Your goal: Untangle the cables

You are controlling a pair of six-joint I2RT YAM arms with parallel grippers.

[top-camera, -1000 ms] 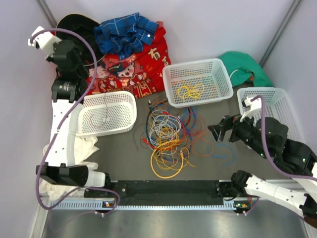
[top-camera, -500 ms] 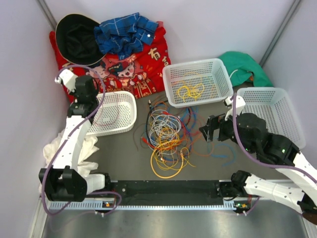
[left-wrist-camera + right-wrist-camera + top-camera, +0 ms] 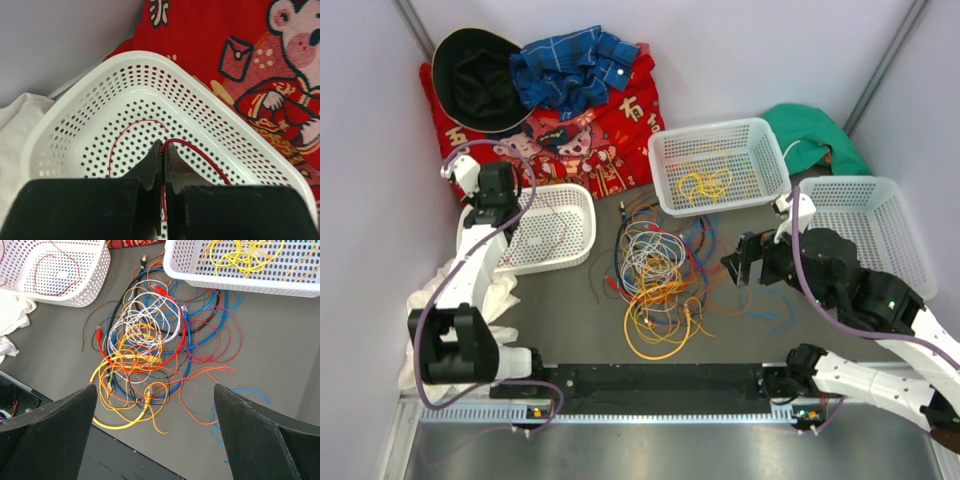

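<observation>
- The left arm has swung down from the back-left corner, beside the hat [image 3: 475, 65], and the left gripper [image 3: 163, 150] is now over the left basket [image 3: 145, 54].
- Its jaws are pressed together on a thin red cable [image 3: 195, 150]. The cable runs out from between them and loops over the basket floor.
- The right arm has come in from the right. The right gripper [image 3: 155, 387] hovers above the pile [image 3: 145, 345] with its fingers spread wide and nothing between them.
- I read this as one cable already pulled clear of the tangle and about to be dropped. The right side looks lined up for the next pick.
- Most of the cables are on the table between the baskets, in a knot of overlapping coils.
- In the pile, yellow and orange sit low and near. White-grey is in the middle, a thick red loop runs round it, and blue and thin red spread towards the far right.
- A loose blue cable [image 3: 240, 395] lies just right of the pile.
- A yellow cable [image 3: 235, 255] sits in the middle basket [image 3: 225, 282], so sorting is under way but far from done.
</observation>
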